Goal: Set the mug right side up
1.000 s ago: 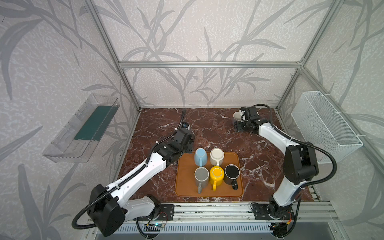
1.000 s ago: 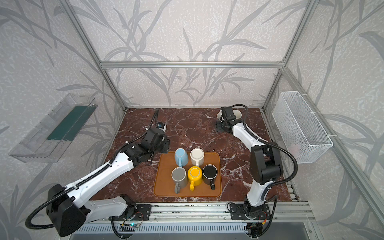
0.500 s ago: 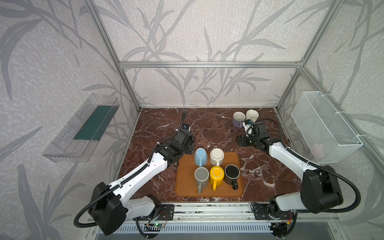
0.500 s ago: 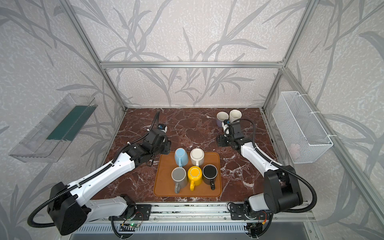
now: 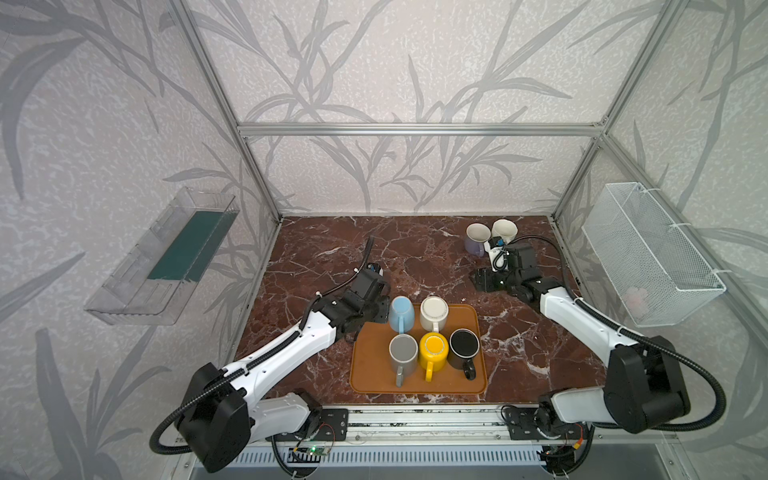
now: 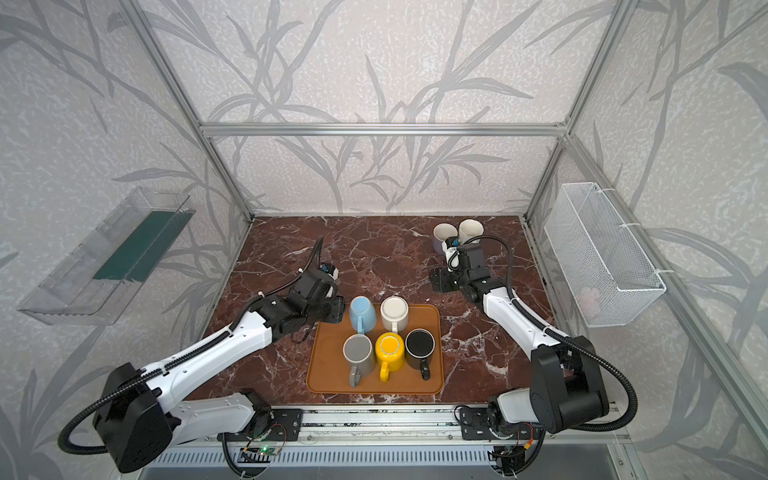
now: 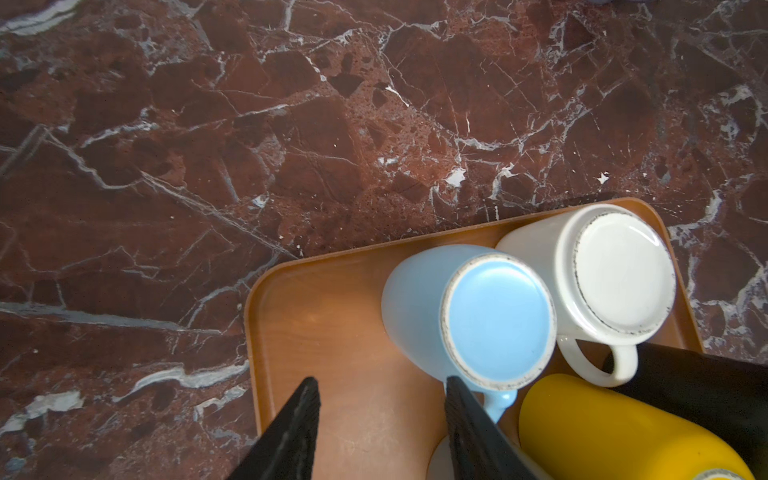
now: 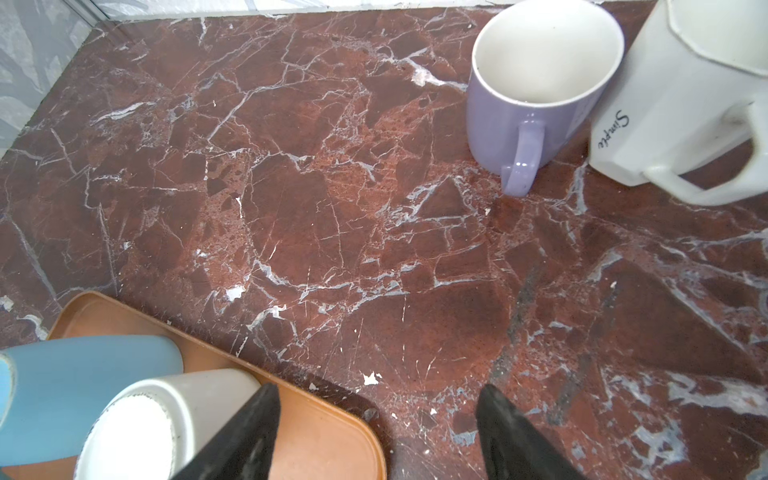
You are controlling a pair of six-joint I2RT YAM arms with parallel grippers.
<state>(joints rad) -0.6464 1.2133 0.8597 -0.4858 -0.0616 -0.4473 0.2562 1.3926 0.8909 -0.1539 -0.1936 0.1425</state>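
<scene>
The left arm stretches low and diagonally from the front rail, with the left gripper (image 5: 377, 308) at the rear left corner of the rounded orange-brown plastic tray (image 5: 374, 376). In the wrist view its black fingers are parted over bare tray and hold nothing. One tip sits right beside the handle of the glossy light blue ceramic mug (image 7: 494, 320), which stands base-up. The right arm bends toward the back, with the right gripper (image 8: 378, 388) spread wide and empty above the veined red-brown marble tabletop (image 5: 415, 249). There are seven mugs. Five are on the tray: the blue one, a white mug (image 5: 434, 311), a grey mug (image 5: 403, 353), a yellow mug (image 5: 433, 351) and a black mug (image 5: 464, 347). Two stand upright at the rear right: a lilac mug (image 8: 536, 83) just beside a faceted white mug (image 8: 681, 104).
</scene>
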